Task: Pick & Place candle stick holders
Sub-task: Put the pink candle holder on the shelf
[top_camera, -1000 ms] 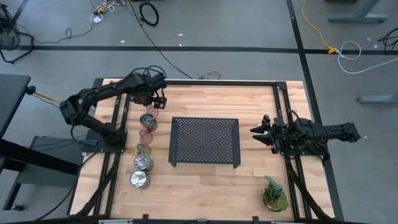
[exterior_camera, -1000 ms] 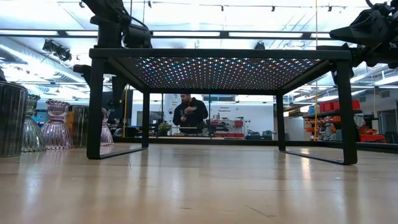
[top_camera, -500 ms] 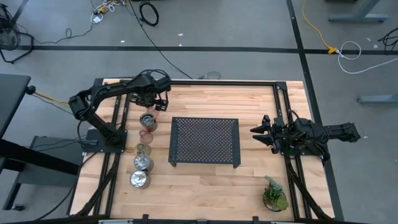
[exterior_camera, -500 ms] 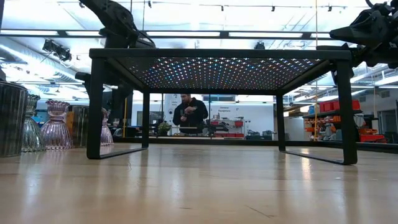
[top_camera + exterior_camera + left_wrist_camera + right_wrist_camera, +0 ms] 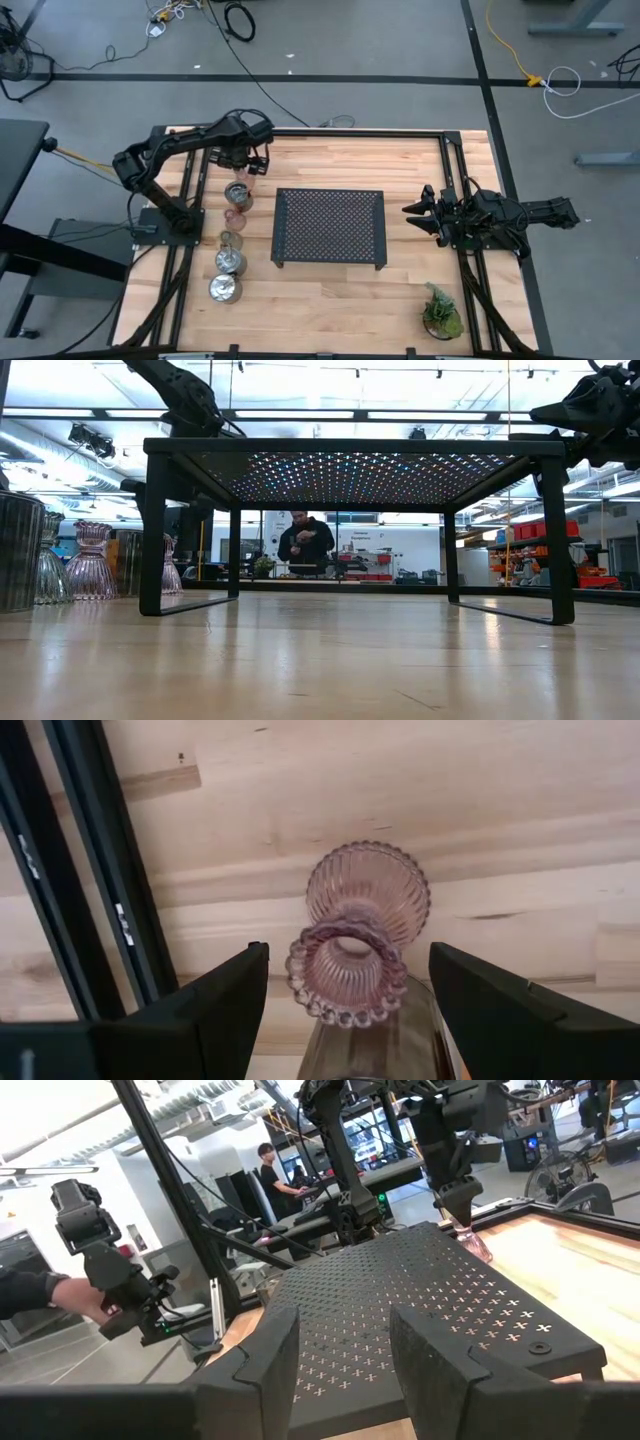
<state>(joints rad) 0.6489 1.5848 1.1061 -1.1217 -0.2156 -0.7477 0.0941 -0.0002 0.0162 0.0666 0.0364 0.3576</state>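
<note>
Left hand (image 5: pixel 252 160) hung over the far left part of the desk (image 5: pixel 410 285), fingers spread and grasping nothing. Wrist cam looked straight down between the two dark fingers (image 5: pixel 215 1010) at a pink glass holder (image 5: pixel 355 945) standing upright, beaded rim facing the camera, so its long axis was vertical and roughly in line with the hand's approach. The holder sat between the fingers but clearly lower, not touched. A shiny silver holder (image 5: pixel 365 1040) showed right at the picture's edge, just beside the pink one.

High view: the holders stood in one row down the left side of the desk, beside the black perforated tray (image 5: pixel 330 228), pink one (image 5: pixel 239 194) at the far end of what could be made out, more glass and silver ones (image 5: pixel 229 262) toward the near edge. The pink holder itself could just be picked out under the left hand in that view. Low view showed glass holders (image 5: pixel 90 562) upright at the left.

Right hand (image 5: pixel 418 215) waited well apart on the right of the tray, fingers part-way apart and empty. Potted plant (image 5: pixel 441 312) at the near right corner.

Judgement: left arm was much the nearer, so the pick was its job. The move turned on a straight descent along the holder's vertical axis, then closing across the narrow neck; the silver neighbour sat close enough to get bumped
</note>
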